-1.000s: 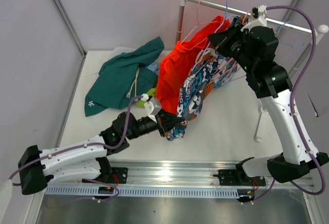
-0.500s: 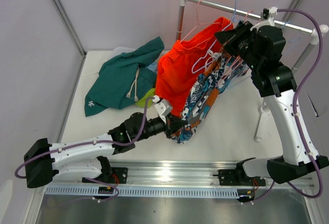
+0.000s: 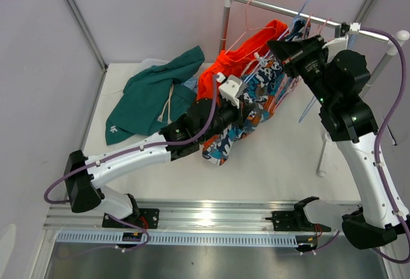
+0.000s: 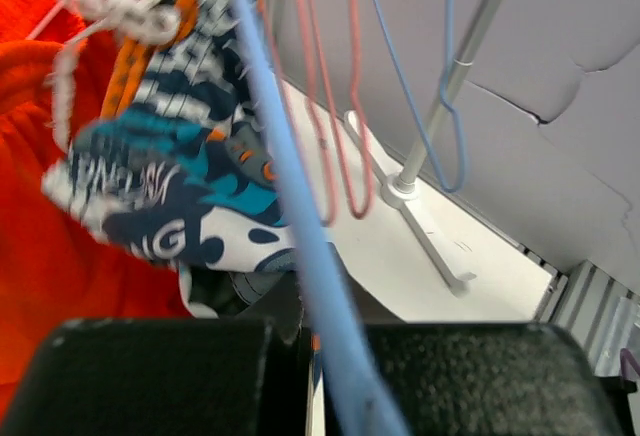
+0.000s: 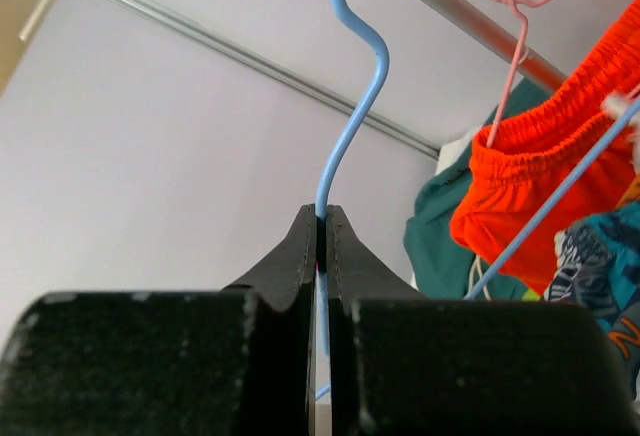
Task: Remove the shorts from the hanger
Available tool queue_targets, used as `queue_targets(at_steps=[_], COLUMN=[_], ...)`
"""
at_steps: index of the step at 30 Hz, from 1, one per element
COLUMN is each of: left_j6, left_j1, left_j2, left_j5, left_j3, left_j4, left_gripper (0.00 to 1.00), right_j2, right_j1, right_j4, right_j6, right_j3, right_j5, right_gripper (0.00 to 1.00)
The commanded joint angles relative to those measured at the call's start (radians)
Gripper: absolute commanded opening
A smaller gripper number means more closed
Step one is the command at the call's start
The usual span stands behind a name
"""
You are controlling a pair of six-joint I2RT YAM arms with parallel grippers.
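Note:
The teal-white-orange printed shorts (image 3: 222, 143) hang from a blue hanger (image 3: 311, 2) below the rack rail (image 3: 275, 5). My left gripper (image 3: 246, 104) is buried in them, shut on their fabric (image 4: 170, 216), with the blue hanger wire (image 4: 290, 206) crossing in front of the jaws. My right gripper (image 3: 277, 47) is shut on the blue hanger's neck (image 5: 355, 96), just under the rail. The orange shorts (image 3: 210, 80) hang beside the printed pair, on a pink hanger (image 5: 510, 66). The dark teal shorts (image 3: 150, 100) lie on the table at the left, with a bit of light blue (image 3: 189, 84) at their edge.
The white rack post (image 3: 224, 20) stands at the back, and the rack's other leg and foot (image 3: 322, 154) stand at the right. Empty pink and blue hangers (image 4: 345, 106) dangle from the rail. Grey walls close in the left and back.
My left arm has lifted and pushed forward towards the rack, carrying the printed shorts' fabric up. My right gripper has shifted up and right with the blue hanger.

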Motion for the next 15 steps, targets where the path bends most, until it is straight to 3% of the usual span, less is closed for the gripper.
queue_targets(at_steps=[1, 4, 6, 11, 15], left_j6=[-0.013, -0.031, -0.036, -0.005, 0.009], left_j1=[0.027, 0.026, 0.027, 0.027, 0.029], left_j2=[0.002, -0.064, -0.117, -0.235, -0.384], left_j5=[-0.031, -0.018, -0.058, -0.19, -0.236], left_j3=[0.0, -0.104, -0.138, -0.297, -0.464], left_j4=[-0.023, 0.009, 0.016, 0.091, 0.238], left_gripper=[0.0, 0.0, 0.0, 0.0, 0.0], right_j2=[-0.055, -0.047, -0.049, -0.053, -0.043], right_j1=[0.03, 0.021, -0.021, -0.075, -0.091], right_j4=[0.077, 0.047, 0.07, 0.332, 0.435], right_j6=[0.104, 0.086, 0.131, 0.474, 0.612], right_j3=[0.017, 0.044, 0.008, -0.123, -0.152], right_j5=[-0.125, -0.103, -0.179, -0.358, -0.399], right_gripper=[0.0, 0.0, 0.0, 0.0, 0.0])
